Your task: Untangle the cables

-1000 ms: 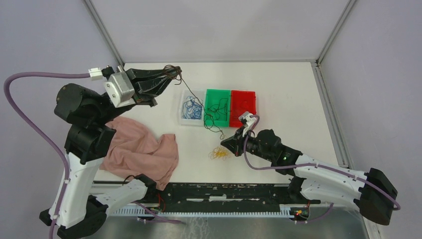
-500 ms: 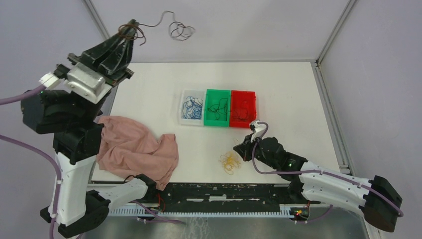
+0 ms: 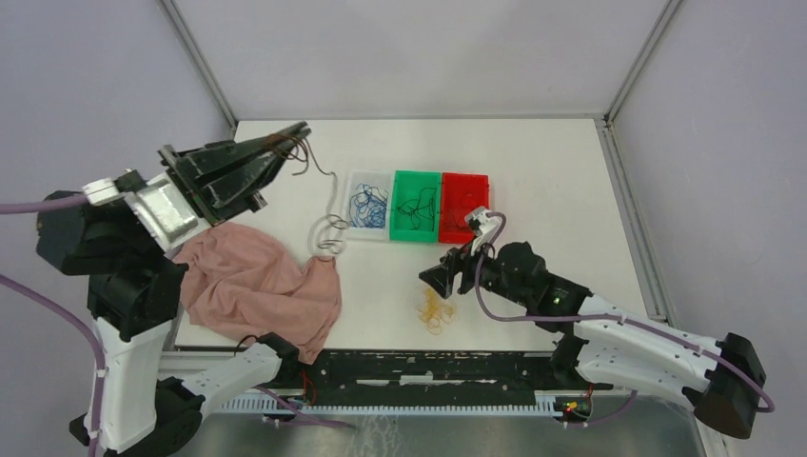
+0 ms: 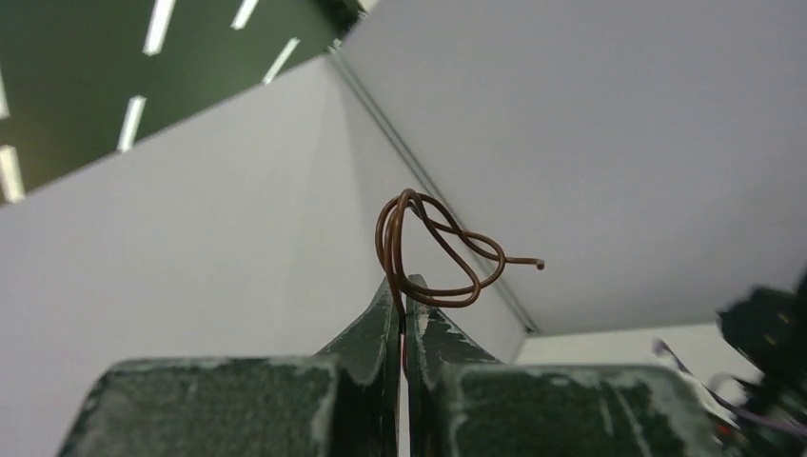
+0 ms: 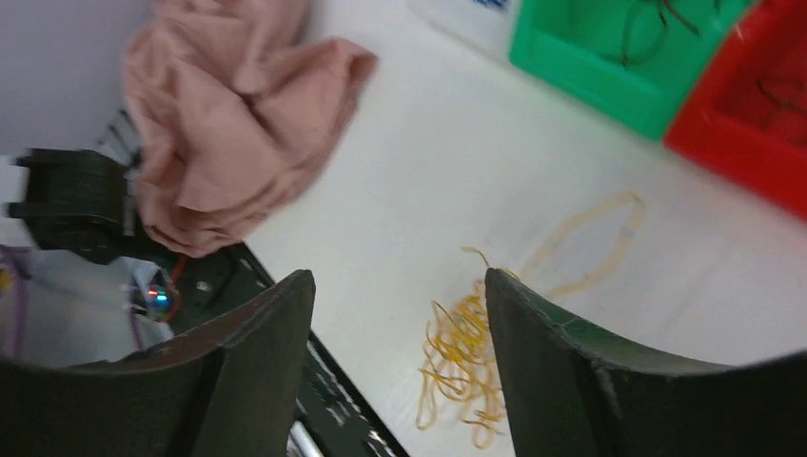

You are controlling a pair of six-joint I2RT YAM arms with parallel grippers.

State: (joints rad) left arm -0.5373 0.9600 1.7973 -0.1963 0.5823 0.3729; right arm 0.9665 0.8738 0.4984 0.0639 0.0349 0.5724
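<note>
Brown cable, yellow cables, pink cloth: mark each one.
brown cable (image 4: 385, 243), left wrist view, left strand of its loop.
yellow cables (image 5: 462, 347), right wrist view, middle of the heap.
pink cloth (image 3: 252, 281), top view, middle of its folds.

Cut off: red bin (image 5: 754, 109) at 2 o'clock, pink cloth (image 5: 224, 124) at 11 o'clock. Hidden inside left gripper (image 4: 405, 290): lower end of brown cable (image 4: 433, 249).

Overhead light was even and diffuse; shadows were faint. In the left wrist view ceiling strip lights (image 4: 131, 122) showed. The right wrist view was soft, the yellow cables (image 5: 462, 347) blurred.
</note>
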